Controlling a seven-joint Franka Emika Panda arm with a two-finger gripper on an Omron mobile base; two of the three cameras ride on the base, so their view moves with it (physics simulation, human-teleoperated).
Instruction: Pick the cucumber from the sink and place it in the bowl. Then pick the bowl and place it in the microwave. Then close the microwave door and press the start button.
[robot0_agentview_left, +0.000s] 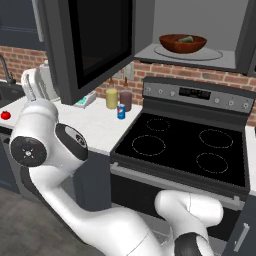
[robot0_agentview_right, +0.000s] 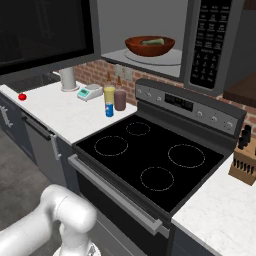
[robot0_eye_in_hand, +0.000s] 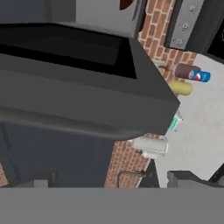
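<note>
The microwave (robot0_agentview_right: 200, 45) stands open above the stove (robot0_agentview_right: 150, 155), with the bowl (robot0_agentview_right: 149, 46) on its turntable and the cucumber (robot0_agentview_right: 151, 42) lying inside the bowl. The microwave door (robot0_agentview_right: 45, 35) hangs swung out to the left over the table (robot0_agentview_right: 65, 120). On the table stand a yellow jar (robot0_agentview_right: 109, 93), a brown jar (robot0_agentview_right: 120, 99), a blue can (robot0_agentview_right: 109, 110) and a small red tomato (robot0_agentview_right: 22, 96)
</note>
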